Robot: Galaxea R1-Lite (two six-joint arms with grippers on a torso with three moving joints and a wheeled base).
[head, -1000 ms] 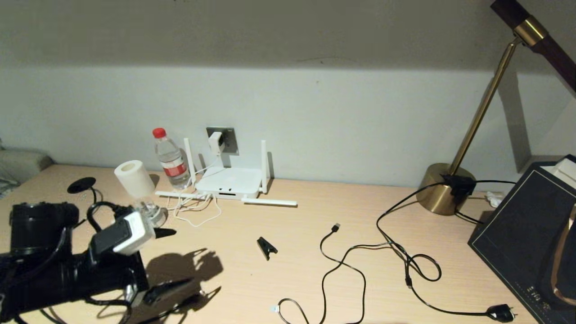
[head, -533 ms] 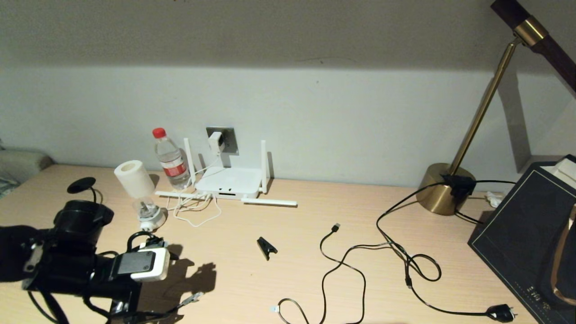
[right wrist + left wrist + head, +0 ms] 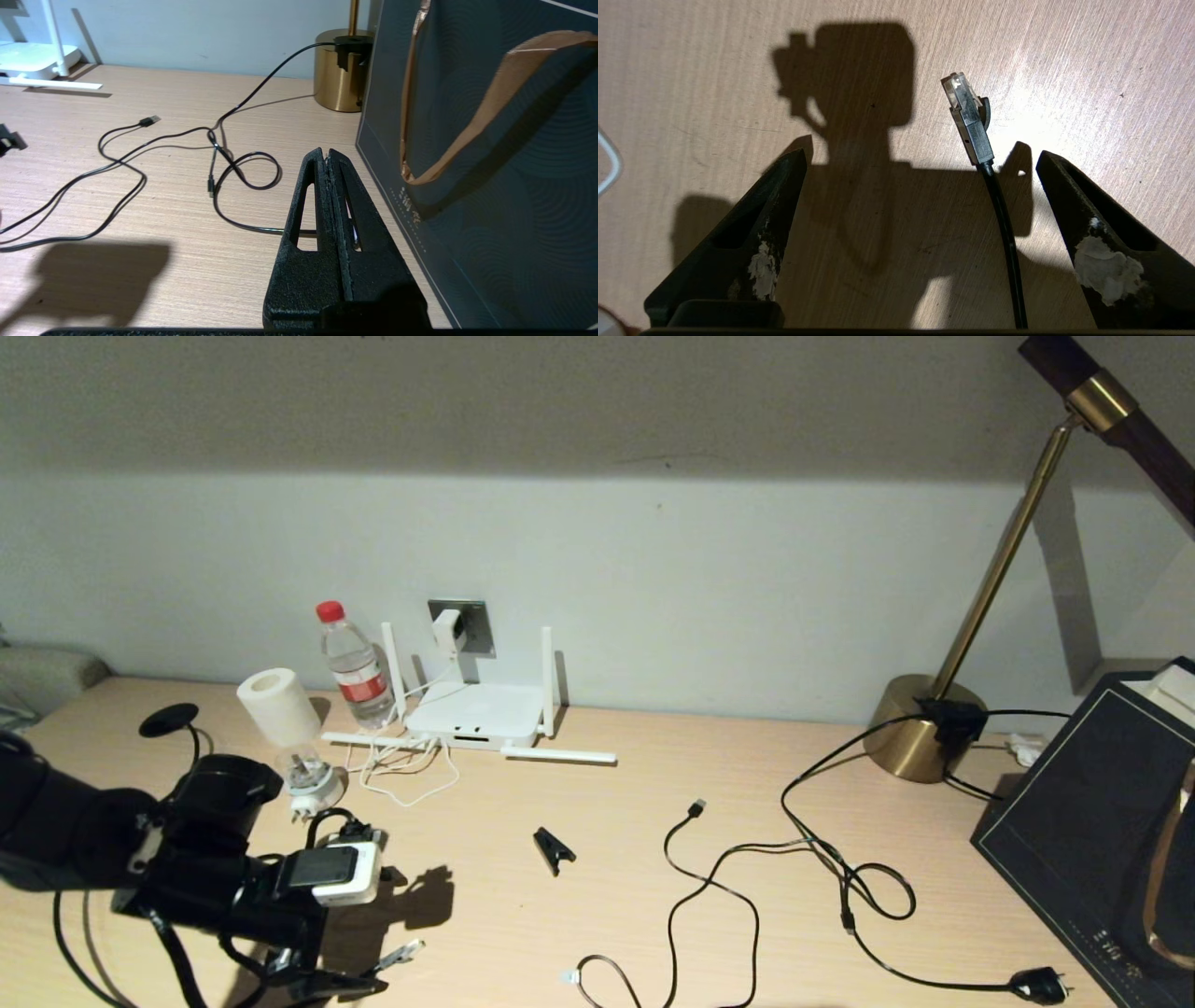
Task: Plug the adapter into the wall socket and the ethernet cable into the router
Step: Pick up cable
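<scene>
Left wrist view — ethernet cable (image 3: 971, 126) lies between the spread-apart left gripper (image 3: 920, 158).

A water bottle (image 3: 355, 665) with a red cap stands beside a paper roll (image 3: 277, 707) on the table (image 3: 653, 859). A brass lamp (image 3: 934, 723) and a dark bag (image 3: 1102, 821) sit far right, a black clip (image 3: 554, 849) mid-table.
</scene>
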